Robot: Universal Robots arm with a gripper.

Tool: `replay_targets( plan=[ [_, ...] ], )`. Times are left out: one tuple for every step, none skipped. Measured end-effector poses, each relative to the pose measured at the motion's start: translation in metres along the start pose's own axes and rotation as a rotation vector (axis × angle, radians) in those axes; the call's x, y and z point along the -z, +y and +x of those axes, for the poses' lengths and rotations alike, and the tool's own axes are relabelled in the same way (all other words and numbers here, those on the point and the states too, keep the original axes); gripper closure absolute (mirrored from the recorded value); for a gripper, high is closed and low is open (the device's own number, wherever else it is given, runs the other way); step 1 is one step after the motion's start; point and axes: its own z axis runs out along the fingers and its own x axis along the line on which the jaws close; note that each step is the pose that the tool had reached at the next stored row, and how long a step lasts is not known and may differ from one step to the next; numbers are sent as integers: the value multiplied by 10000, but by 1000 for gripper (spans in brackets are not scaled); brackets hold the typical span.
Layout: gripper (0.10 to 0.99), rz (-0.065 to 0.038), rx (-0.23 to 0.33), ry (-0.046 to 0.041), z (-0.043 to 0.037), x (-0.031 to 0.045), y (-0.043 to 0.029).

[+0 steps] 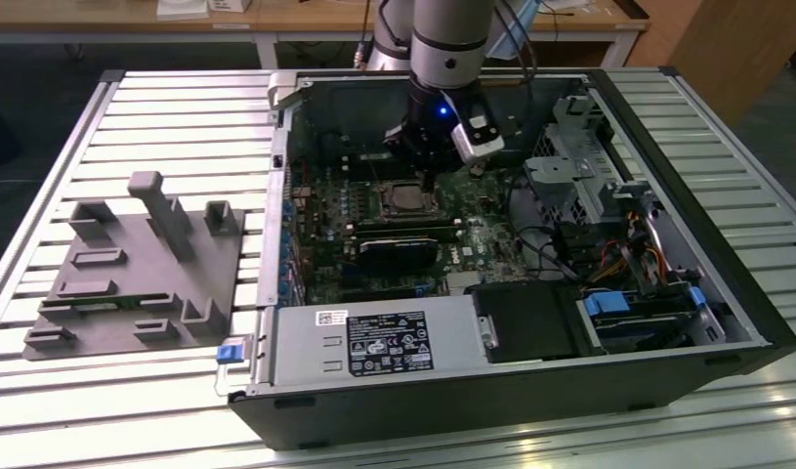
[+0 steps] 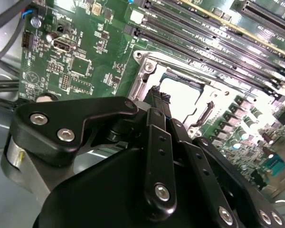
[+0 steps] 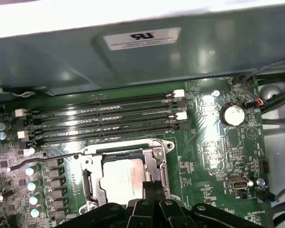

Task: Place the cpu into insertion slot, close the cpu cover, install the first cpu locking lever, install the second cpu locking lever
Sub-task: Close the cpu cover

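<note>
Silvery cpu [image 3: 123, 179] sits in the insertion slot [image 3: 118, 156] under the lowered cpu cover [image 3: 157, 164], at seven o'clock of the gripper [image 1: 431, 179] in the exterior view, whose closed, empty fingertips [image 3: 148, 190] at the cover's edge could slip and gouge the board [image 3: 204, 142].

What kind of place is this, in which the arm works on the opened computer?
Probably a robotics lab or test workshop. An open desktop computer case lies on a slatted metal table, a grey parts fixture sits beside it, and wooden workbenches stand behind.
</note>
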Motion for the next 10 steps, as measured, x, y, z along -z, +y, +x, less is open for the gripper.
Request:
replay_targets(
  plan=[
    [980,0,19,0,12,-1,-2],
    [980,0,29,0,26,-1,-4],
    [980,0,39,0,42,-2,-6],
    [980,-1,51,0,57,-2,-8],
    [980,-1,64,0,73,-3,-10],
    [980,-1,78,0,90,-4,-12],
    [980,-1,94,1,111,-4,-15],
    [980,-1,111,1,132,-5,-18],
    [980,-1,129,1,154,-6,-21],
    [980,-1,147,1,173,-7,-24]
  ],
)
